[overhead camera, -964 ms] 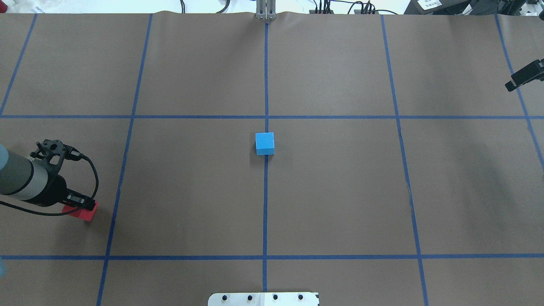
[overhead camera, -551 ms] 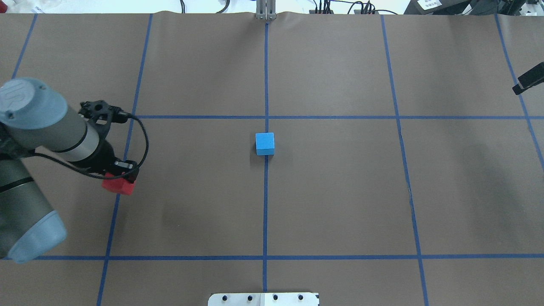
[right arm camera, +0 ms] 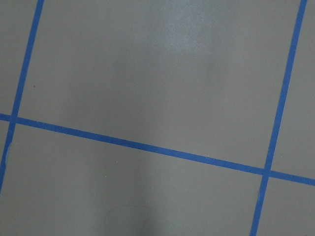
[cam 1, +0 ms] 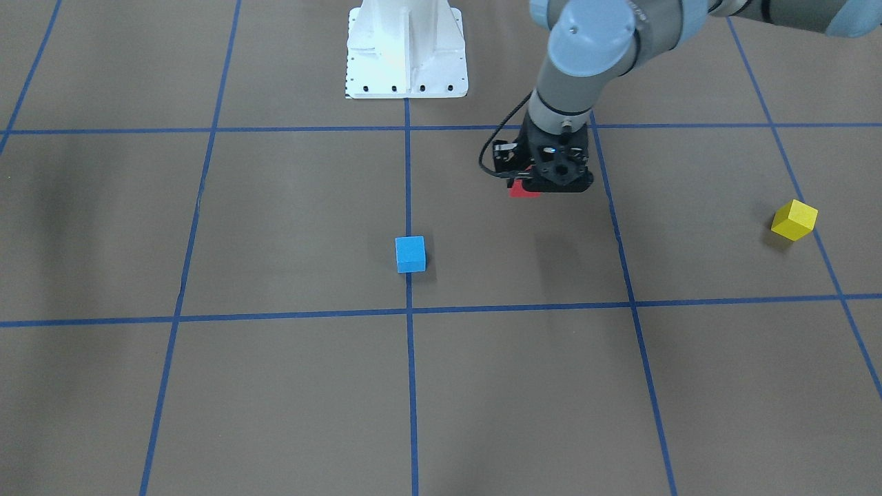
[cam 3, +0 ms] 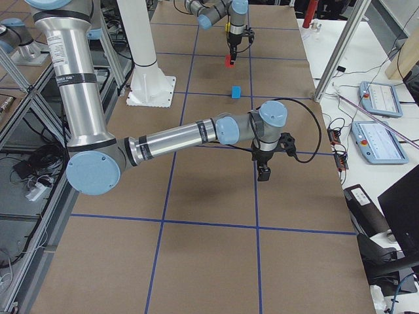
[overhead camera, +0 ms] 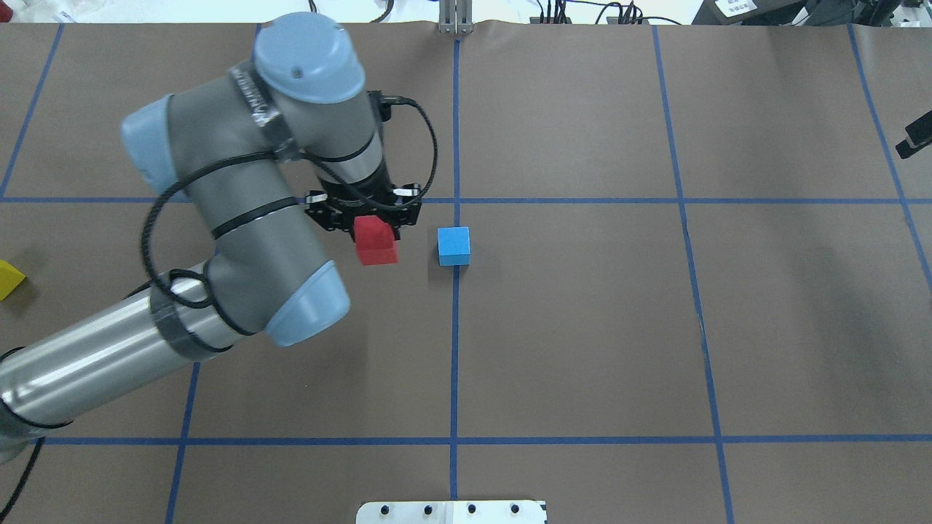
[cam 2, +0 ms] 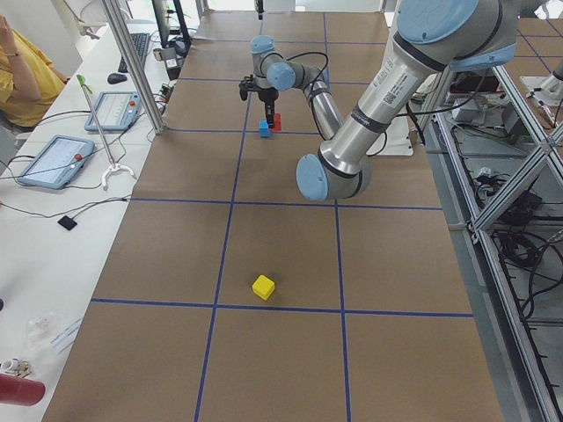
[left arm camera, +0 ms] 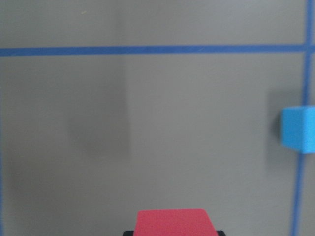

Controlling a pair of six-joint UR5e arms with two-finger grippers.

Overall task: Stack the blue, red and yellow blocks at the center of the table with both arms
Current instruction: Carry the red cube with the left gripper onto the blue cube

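Note:
My left gripper [overhead camera: 376,231] is shut on the red block [overhead camera: 376,242] and holds it above the table, just left of the blue block [overhead camera: 453,245]. The blue block sits at the table's centre on the middle tape line [cam 1: 411,253]. The left wrist view shows the red block [left arm camera: 174,222] at the bottom and the blue block [left arm camera: 298,128] at the right edge. The yellow block [cam 1: 794,220] lies far off on the robot's left side, at the overhead view's left edge [overhead camera: 9,279]. My right gripper [cam 3: 264,171] hovers over bare table on the right; I cannot tell whether it is open.
Brown paper with a blue tape grid [overhead camera: 456,364] covers the table. The robot's white base plate [cam 1: 405,48] stands at the near edge. The right wrist view shows only paper and tape lines [right arm camera: 142,145]. Operator desks with tablets [cam 2: 57,158] run along the far side.
My left arm has swung from the table's left edge toward the centre, carrying the red block to just beside the blue block. The right gripper has slid further toward the right edge.

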